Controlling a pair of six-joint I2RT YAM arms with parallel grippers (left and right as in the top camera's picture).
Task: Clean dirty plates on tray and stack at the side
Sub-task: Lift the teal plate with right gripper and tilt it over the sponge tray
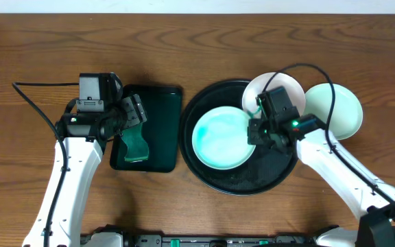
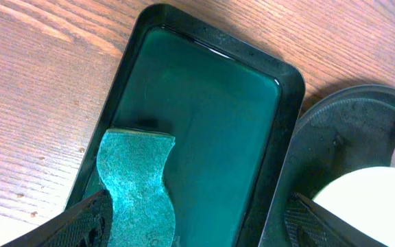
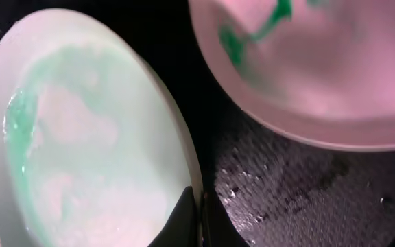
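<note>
A pale mint-green plate (image 1: 219, 137) is held up over the round black tray (image 1: 245, 182). My right gripper (image 1: 256, 130) is shut on its right rim; in the right wrist view the fingertips (image 3: 184, 219) pinch the edge of that plate (image 3: 81, 137). A white plate (image 1: 274, 90) with a green smear rests on the tray's far right rim, and it shows as the white plate (image 3: 321, 75) above the wet tray floor (image 3: 286, 192). Another mint plate (image 1: 336, 110) sits on the table right of the tray. My left gripper (image 1: 134, 113) hangs open over a green sponge (image 2: 139, 185).
The sponge (image 1: 134, 145) lies in a rectangular dark green tray (image 1: 160, 110) of liquid, left of the black tray. That green tray (image 2: 204, 103) fills the left wrist view, with the black tray's rim (image 2: 348, 130) beside it. A cable runs across the table's left side.
</note>
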